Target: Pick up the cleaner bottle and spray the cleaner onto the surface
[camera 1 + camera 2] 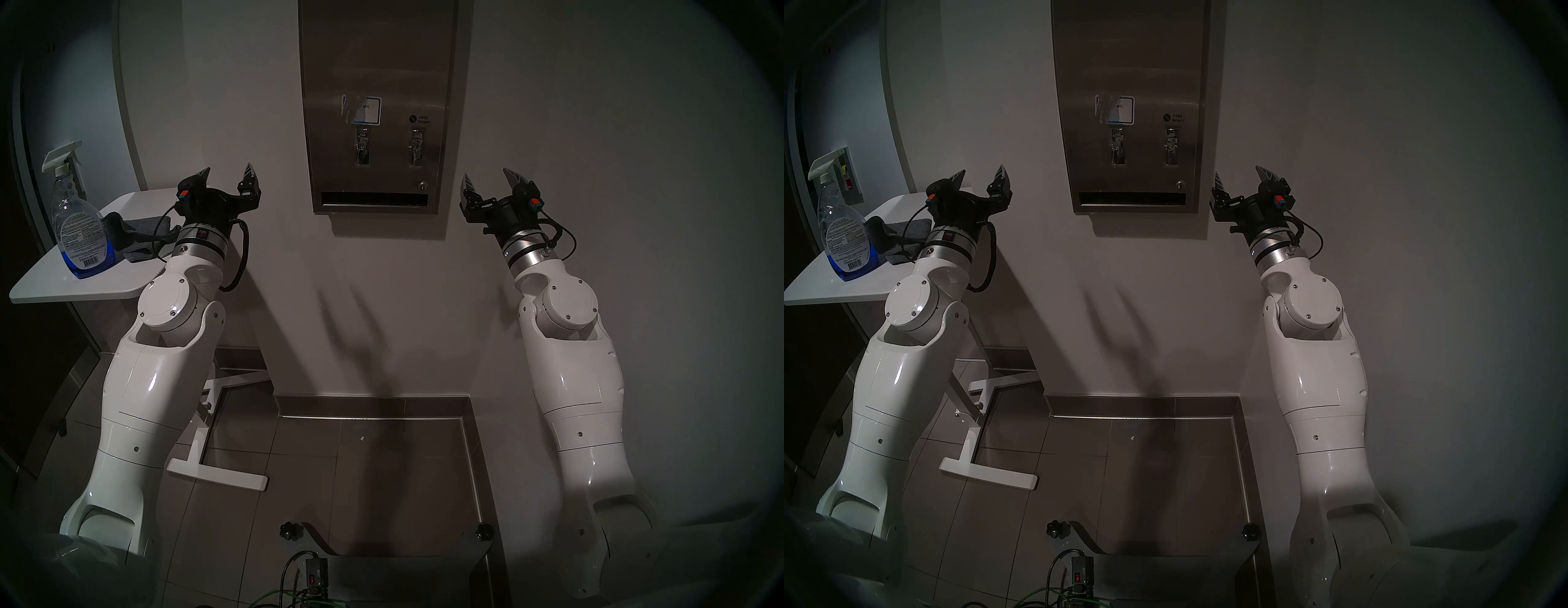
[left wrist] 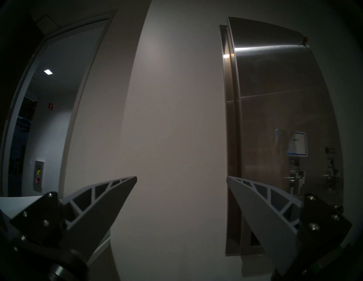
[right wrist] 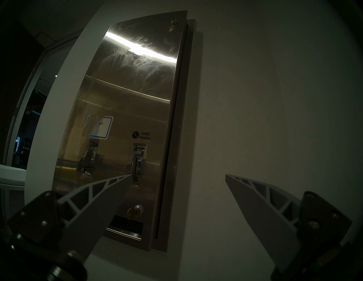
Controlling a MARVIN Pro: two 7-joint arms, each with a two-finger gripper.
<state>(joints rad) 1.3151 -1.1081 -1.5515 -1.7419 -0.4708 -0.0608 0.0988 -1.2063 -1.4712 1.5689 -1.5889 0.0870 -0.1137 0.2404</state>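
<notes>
The left gripper (image 1: 228, 176) and right gripper (image 1: 488, 178) both hang spread and empty, flanking the steel dispenser front (image 1: 377, 63). Well left of the left gripper, the cleaner bottle (image 1: 78, 225) stands upright on the white table (image 1: 51, 284), a grey cloth (image 1: 135, 242) just beside it.

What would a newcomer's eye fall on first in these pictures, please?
Probably the tall stainless-steel dispenser on the wall, dead centre, flanked by the open left gripper and open right gripper. Next, the cleaner bottle of blue liquid upright on the white table, far left.
</notes>
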